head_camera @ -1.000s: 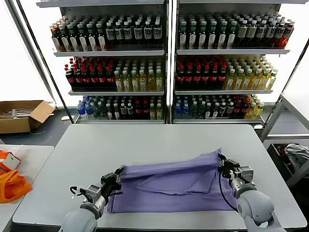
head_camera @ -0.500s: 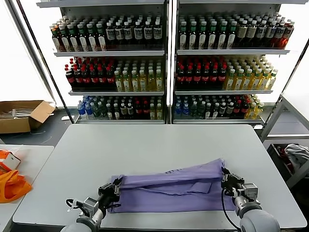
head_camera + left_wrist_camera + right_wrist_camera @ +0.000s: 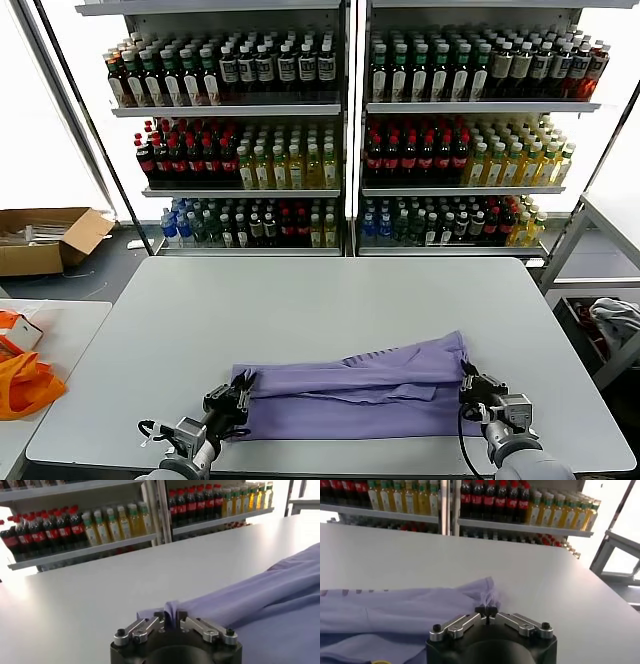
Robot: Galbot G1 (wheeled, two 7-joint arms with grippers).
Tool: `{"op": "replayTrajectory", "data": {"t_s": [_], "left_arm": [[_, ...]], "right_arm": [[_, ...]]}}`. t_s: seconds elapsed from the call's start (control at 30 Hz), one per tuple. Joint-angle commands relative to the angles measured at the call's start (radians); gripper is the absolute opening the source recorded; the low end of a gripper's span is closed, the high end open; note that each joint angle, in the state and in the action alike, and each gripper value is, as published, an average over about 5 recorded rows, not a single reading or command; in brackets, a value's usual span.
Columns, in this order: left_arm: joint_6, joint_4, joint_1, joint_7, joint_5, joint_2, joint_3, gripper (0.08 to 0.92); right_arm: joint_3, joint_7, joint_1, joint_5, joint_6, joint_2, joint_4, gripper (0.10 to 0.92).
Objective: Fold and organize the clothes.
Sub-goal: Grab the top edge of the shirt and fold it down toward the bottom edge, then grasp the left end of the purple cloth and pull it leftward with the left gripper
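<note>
Left gripper (image 3: 171,621) | jaws opening to release lavender T-shirt (image 3: 350,398) corner | right gripper (image 3: 487,612) still clenched on the other | lower both together, leaving folded edge on bench (image 3: 330,300).

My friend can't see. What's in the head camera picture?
A purple shirt lies folded in a long strip near the front of a grey table. The left gripper is letting go of one end and the right gripper pinches the other. Behind stand shelves of bottles.
</note>
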Motion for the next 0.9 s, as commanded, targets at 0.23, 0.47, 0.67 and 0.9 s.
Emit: {"op": "replayTrajectory", "data": {"t_s": [0.23, 0.47, 0.67, 0.9], "left_arm": [[-0.001, -0.017, 0.01, -0.008, 0.028, -0.03, 0.001, 0.485], [0.005, -0.068, 0.024, -0.034, 0.086, -0.059, -0.011, 0.685], [0.018, -0.087, 0.036, -0.064, 0.076, -0.09, -0.042, 0.811], [0.049, -0.088, 0.045, -0.093, 0.019, -0.125, -0.04, 0.823]], "right_arm": [[-0.009, 0.019, -0.035, -0.021, 0.008, 0.007, 0.023, 0.175], [0.057, 0.024, -0.048, 0.029, 0.001, 0.0, 0.138, 0.374], [0.148, 0.053, -0.004, 0.098, -0.001, -0.022, 0.182, 0.547], [0.155, 0.064, 0.004, 0.105, 0.012, -0.031, 0.177, 0.745]]}}
